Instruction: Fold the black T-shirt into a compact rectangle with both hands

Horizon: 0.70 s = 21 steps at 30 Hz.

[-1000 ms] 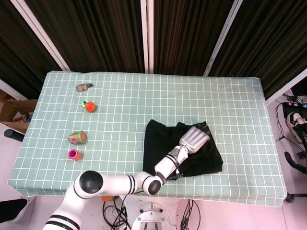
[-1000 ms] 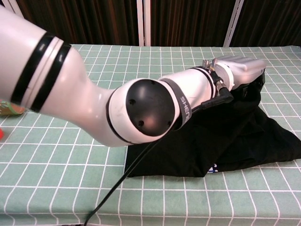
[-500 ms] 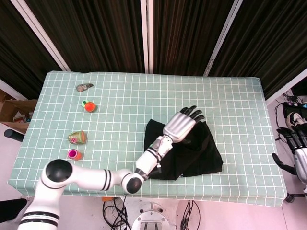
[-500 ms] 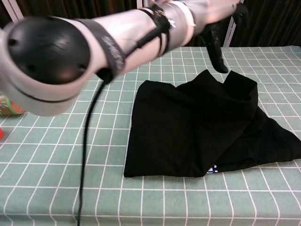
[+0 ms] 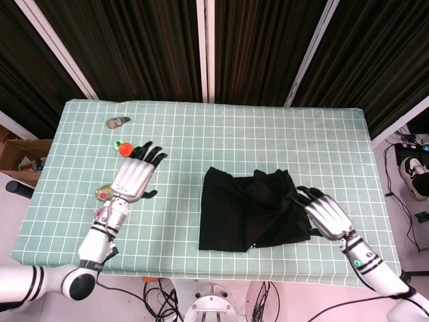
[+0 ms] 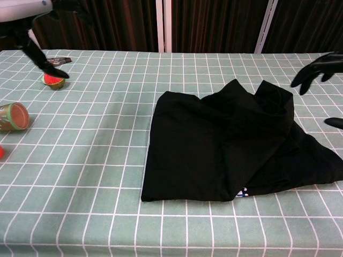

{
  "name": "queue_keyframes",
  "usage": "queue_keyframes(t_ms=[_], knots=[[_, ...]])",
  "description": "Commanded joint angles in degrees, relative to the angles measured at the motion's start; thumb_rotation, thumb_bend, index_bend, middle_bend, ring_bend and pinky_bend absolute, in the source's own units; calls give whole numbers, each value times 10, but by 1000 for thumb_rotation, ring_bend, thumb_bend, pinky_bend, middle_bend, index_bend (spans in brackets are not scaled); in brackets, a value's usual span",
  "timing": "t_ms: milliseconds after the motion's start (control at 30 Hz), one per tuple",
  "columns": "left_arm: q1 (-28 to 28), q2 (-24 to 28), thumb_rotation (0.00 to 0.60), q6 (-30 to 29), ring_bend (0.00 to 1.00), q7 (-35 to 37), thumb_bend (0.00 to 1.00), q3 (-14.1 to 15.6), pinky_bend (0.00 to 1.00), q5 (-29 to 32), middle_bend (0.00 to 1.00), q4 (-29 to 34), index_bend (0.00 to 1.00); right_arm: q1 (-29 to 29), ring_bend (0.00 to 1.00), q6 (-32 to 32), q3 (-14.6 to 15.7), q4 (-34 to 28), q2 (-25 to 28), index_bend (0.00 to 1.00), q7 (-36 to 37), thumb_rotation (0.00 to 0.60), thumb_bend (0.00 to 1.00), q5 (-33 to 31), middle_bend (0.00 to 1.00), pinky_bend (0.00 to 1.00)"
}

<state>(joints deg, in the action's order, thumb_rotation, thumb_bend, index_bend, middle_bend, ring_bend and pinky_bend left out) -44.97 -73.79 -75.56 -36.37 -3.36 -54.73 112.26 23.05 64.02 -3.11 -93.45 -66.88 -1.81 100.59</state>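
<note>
Black T-shirt (image 5: 251, 209) lies partly folded on counter (image 5: 268, 134), both hands off it.
Shirt sits centre-right near front edge, right side bunched. Left hand (image 5: 136, 176) hovers w/ fingers spread, empty, over by small toys (image 5: 108, 192); right hand (image 5: 325, 211), fingers apart, at shirt's right edge, prob. poised for next fold.

Robot test lab

A table under a green white-gridded cloth (image 5: 281, 134) stands before black curtains (image 5: 261, 47), loose cables (image 5: 161, 288) trailing on the floor beneath.
</note>
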Motion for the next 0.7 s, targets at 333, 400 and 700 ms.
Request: queue_keyframes(t_ms=[333,400,700], knots=[[101,32,600,-48,51,101,100,42,167,-102,124,-36,185,84,149,-118,-47,-31,-96,346,-211,600,300,-141,362,255],[108,35,600,-45,51,111,100,39,167,-108,123,-38,185,87,149,-121,-44,-30,-100,348,-219,600,300,-155,358,255],[121,37,600,-18,51,132,101,21,167,-112,115,-46,185,98,135,-109,-23,-13,-125,447,-222,600,374,-142,317,191]])
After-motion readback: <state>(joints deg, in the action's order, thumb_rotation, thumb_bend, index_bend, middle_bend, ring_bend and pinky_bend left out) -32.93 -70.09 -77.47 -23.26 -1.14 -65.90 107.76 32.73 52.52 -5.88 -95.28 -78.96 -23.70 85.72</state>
